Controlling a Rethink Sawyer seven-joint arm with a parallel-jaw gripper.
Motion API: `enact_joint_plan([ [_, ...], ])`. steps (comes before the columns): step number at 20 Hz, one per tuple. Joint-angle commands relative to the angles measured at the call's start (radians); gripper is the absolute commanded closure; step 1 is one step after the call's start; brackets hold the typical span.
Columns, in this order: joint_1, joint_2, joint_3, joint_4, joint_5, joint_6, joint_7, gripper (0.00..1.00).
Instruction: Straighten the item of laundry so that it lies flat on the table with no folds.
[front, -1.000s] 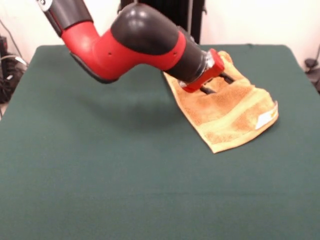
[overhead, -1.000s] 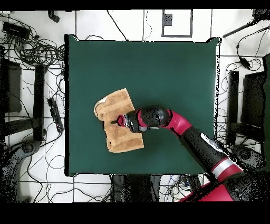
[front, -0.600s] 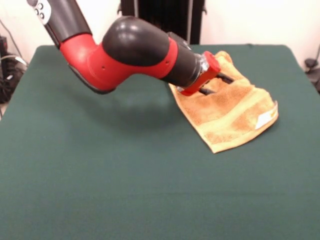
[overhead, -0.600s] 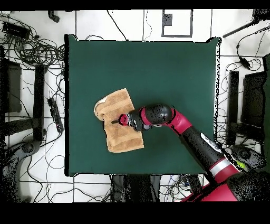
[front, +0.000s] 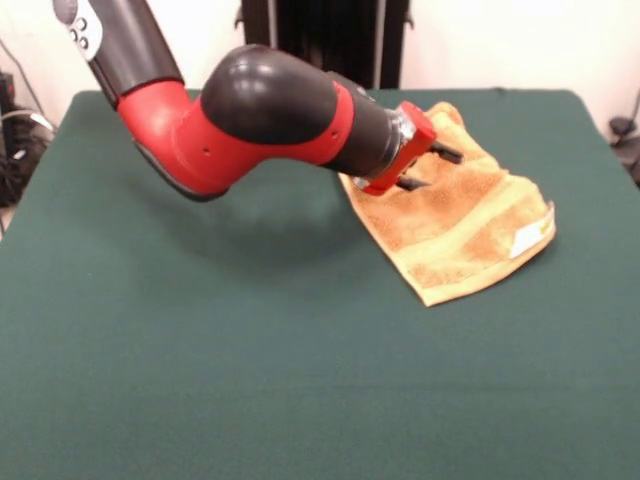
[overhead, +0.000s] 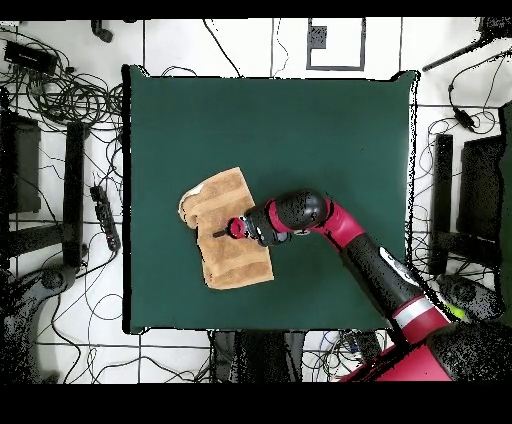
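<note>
The gripper (front: 437, 168) stayed almost in place over the orange-tan towel (front: 470, 225), its fingers parted above the cloth; the arm's elbow (front: 270, 105) rose.

A robotics lab: the green-clothed table (overhead: 330, 140) stands on a pale tiled floor (overhead: 270, 45), ringed by tangled cables (overhead: 70, 95) and black equipment stands (overhead: 72, 190).

One small orange-tan terry towel (front: 455, 225) and one dark green felt-covered table (front: 250, 370) lie beneath my one red-and-black gripper (front: 432, 168).
</note>
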Motion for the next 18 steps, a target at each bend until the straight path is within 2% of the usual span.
enact_joint_plan([
  [1,0.061,-0.142,-0.135,-0.212,-0.244,-0.120,-0.157,0.00],
  [4,0.139,-0.247,-0.174,-0.163,-0.290,-0.141,-0.022,0.00],
  [6,0.196,-0.301,-0.201,-0.138,-0.279,-0.138,0.093,0.00],
  [12,0.318,-0.431,-0.238,-0.041,-0.092,-0.134,0.409,0.00],
  [14,0.369,-0.462,-0.266,-0.020,-0.064,-0.167,0.489,0.00],
  [18,0.457,-0.483,-0.332,0.004,-0.043,-0.252,0.575,0.00],
])
